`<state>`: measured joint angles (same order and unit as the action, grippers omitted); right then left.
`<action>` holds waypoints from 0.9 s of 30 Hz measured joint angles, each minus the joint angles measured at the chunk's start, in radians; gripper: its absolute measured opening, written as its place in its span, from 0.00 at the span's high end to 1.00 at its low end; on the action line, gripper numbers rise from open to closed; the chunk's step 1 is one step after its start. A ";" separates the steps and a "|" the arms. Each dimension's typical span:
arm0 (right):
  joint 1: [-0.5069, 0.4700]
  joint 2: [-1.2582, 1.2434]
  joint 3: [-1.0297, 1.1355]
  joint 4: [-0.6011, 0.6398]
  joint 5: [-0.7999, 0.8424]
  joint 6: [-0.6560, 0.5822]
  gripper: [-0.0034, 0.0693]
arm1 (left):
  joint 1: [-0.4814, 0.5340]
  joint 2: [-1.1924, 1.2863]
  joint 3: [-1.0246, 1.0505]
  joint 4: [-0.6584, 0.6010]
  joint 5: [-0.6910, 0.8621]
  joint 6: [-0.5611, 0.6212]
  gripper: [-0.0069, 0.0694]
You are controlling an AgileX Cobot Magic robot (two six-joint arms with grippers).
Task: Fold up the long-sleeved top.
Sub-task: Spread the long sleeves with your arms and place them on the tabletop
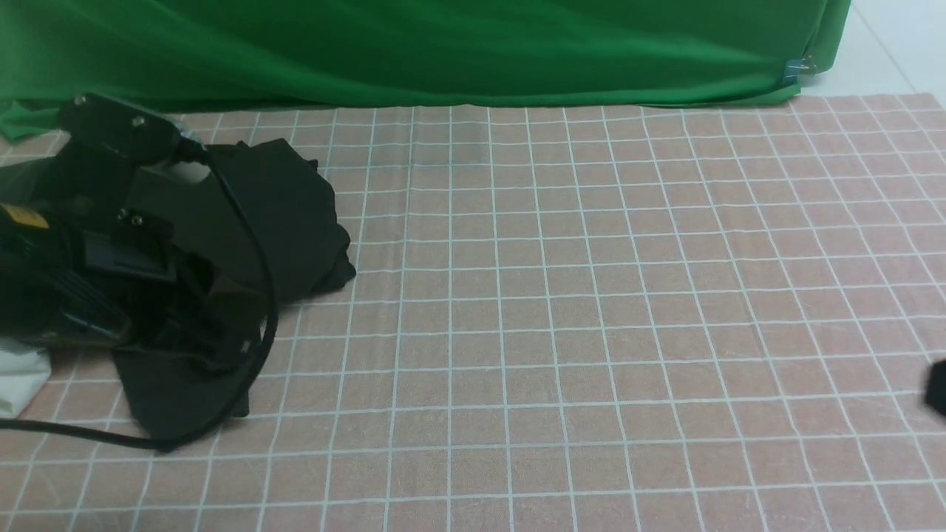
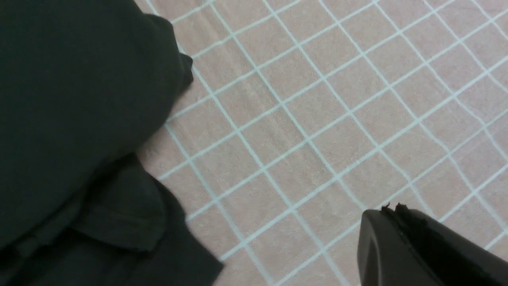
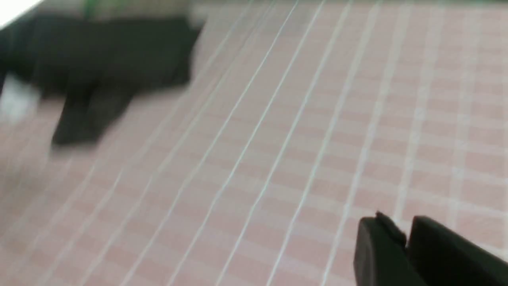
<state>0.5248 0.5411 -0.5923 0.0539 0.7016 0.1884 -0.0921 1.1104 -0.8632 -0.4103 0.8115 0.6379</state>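
- Your right hand (image 3: 397, 228) hangs well above the near right of the table (image 1: 591, 332), which is covered in pink cloth with a white grid. The view is blurred, but its fingers look not quite shut.
- Your left hand (image 2: 391, 208) is clenched and empty, near the garment's edge but not touching it.
- The large black soft-knit long-sleeved top (image 1: 288, 214) lies bunched in a heap at the table's left side, partly under the left arm (image 1: 111, 185). You cannot tell sleeves from neckline yet.
- The step in hand looks like spreading it out. Release the left hand, pinch one outer layer at a hemmed edge, and draw it toward the middle.
- Stay short of the green draped backdrop (image 1: 443, 52) beyond.
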 joint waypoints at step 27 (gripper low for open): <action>0.165 0.240 -0.066 -0.101 -0.002 -0.143 0.72 | 0.255 0.168 -0.145 0.114 0.012 -0.014 0.87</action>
<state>0.6895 0.7815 -0.6581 -0.0473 0.6999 0.0453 0.1629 1.2787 -1.0081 -0.2961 0.8237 0.6238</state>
